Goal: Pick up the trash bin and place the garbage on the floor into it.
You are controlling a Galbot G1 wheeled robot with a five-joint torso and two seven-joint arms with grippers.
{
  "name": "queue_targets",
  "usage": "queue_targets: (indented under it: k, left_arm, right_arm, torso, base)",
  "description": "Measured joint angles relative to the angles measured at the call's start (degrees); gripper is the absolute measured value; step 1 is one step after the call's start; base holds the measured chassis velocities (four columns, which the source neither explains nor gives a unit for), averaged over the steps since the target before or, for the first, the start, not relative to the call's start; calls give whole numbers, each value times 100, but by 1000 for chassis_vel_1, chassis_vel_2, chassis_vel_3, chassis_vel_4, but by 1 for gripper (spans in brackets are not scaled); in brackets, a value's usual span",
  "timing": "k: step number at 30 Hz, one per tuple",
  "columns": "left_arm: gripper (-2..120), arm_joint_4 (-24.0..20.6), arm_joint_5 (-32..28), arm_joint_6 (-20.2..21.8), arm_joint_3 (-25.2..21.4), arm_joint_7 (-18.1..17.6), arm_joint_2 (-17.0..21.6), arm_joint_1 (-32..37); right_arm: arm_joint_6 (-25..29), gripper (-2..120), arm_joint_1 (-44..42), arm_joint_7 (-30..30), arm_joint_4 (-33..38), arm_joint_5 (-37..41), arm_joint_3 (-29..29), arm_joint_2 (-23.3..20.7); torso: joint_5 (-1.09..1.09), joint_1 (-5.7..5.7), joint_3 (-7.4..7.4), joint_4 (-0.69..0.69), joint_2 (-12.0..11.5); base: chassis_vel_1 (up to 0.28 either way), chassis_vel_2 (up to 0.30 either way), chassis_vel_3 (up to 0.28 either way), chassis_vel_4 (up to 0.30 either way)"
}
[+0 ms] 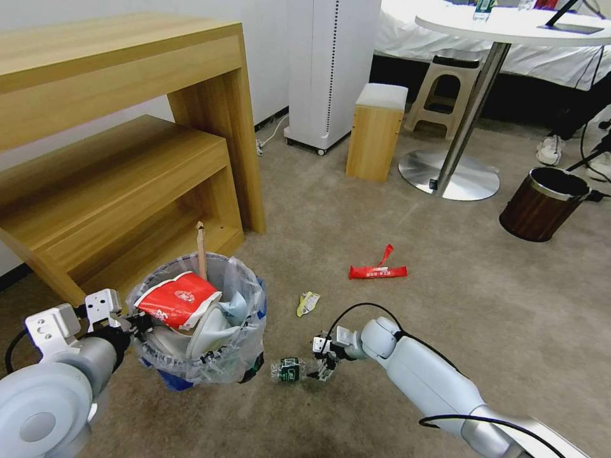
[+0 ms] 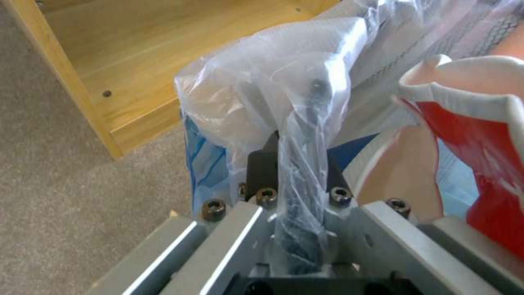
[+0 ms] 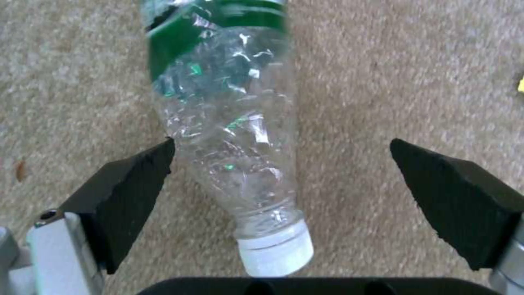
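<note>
Firstly, head view — trash bin (image 1: 197, 331) on beige floor (image 1: 407, 242), just before the wooden shelf unit (image 1: 127, 159); clear liner bunched over a blue wall, stuffed with a red-and-white paper cup (image 1: 178, 298), white slippers (image 1: 203, 331), an upright wooden stick (image 1: 201, 249). Left gripper (image 1: 130, 317) at the bin's rim on the side away from the bottle. Crushed green-label bottle (image 1: 287, 369) lying just beside the bin's base; right gripper (image 1: 321, 364) low at its cap end. Yellow scrap (image 1: 307, 303) near the bin, red wrapper (image 1: 377, 270) farther off, brown wood-grain bin (image 1: 544, 203) well apart.

Next, left wrist view — fingers pressed together on liner film; plastic thin, slack, crinkled, likely slippery, so hold probably relies on the tight pinch.

Lastly, right wrist view — black wedge pads (image 3: 125, 192) spread wide, bottle between them, nearer one pad, cap toward the wrist. Thin dented plastic: judged very light, springy, smooth — apt to squirt aside. Best taken across the tapered shoulder, above the cap, where walls are stiffest.
</note>
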Motion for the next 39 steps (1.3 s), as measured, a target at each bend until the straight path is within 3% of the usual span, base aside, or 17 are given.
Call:
queue_targets:
  k: [26,31,39]
  left_arm:
    - [0,23,-4,-9,10,36,127,-9]
    - [0,34,8,-12,24,43,101,-15]
    - [0,34,23,-15,47,59,70,-12]
  right_arm:
    - [239,99,54,-64,-154,-336,68,191]
    - [240,85,55,193,-205,-194,80,239]
    - [217,51,111,450,-389,-144,122,400]
  torso:
    - [0,0,0,0,0]
    - [0,0,0,0,0]
    - [0,0,0,0,0]
  base:
    - [0,0,0,0]
    - [0,0,0,0]
    - [0,0,0,0]
